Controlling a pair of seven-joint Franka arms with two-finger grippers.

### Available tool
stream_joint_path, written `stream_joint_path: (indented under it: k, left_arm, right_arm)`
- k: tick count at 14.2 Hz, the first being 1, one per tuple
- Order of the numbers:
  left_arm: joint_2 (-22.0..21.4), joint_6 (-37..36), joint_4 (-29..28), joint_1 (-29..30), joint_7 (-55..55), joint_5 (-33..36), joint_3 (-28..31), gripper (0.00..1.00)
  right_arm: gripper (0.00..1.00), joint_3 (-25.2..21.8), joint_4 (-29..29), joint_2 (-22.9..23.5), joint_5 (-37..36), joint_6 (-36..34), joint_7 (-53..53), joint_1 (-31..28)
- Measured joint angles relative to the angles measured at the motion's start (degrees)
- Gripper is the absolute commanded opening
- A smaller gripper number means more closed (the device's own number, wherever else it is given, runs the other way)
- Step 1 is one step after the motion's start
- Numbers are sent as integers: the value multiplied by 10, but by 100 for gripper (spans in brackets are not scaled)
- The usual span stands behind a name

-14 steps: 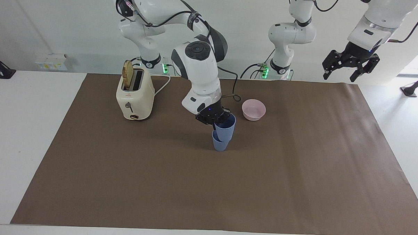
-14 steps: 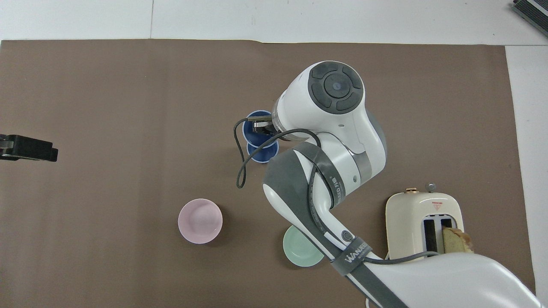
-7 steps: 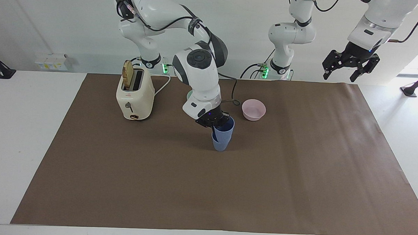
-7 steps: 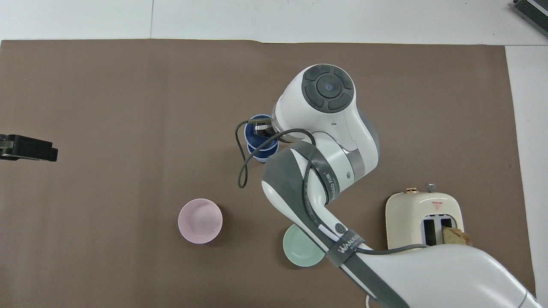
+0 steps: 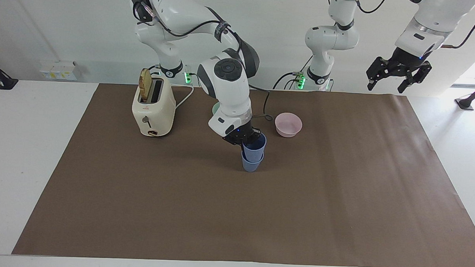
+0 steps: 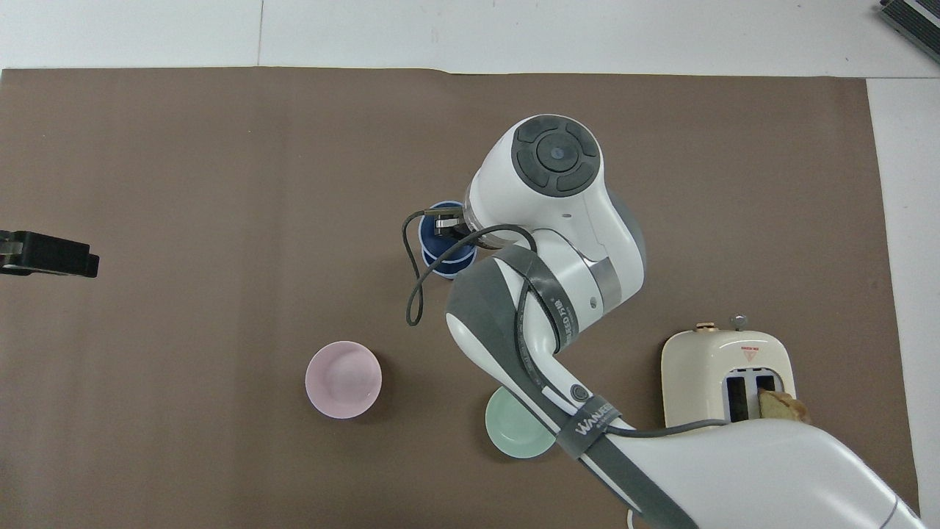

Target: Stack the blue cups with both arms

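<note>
The right hand (image 5: 248,142) is clamped on the rim of the upper blue cup (image 5: 255,146), which sits partly nested, slightly tilted, in the lower blue cup (image 5: 251,164) standing on the brown mat (image 5: 234,212) directly beneath that hand. The left hand (image 5: 397,74) (fingers spread, holding nothing) waits raised over the desk's left-arm end.

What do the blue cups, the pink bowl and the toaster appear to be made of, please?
Blue cups: probably matte plastic, with even colour, no glare and thin rims.
Pink bowl: plastic or glazed ceramic; smooth, with a soft sheen. The look leaves it open.
Toaster: cream shell with a slight gloss, either painted metal or plastic, with a small metallic lever on its front.
</note>
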Motion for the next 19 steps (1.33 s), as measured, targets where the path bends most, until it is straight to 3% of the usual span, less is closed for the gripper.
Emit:
stream_joint_path:
  k: [3,4,5,6,19]
  left_arm:
    - [0,0,0,0,0,0,0,100]
    - [0,0,0,0,0,0,0,100]
    - [0,0,0,0,0,0,0,100]
    - [0,0,0,0,0,0,0,100]
    - [0,0,0,0,0,0,0,100]
  right_arm:
    - [0,0,-11,0,0,-1,0,3]
    - [4,0,-15,1,0,-1,0,4]
    - [76,0,-17,1,0,-1,1,5]
    - [100,0,-18,1,0,-1,1,5]
    - [100,-4,-14,-2,-12,-3,1,-4]
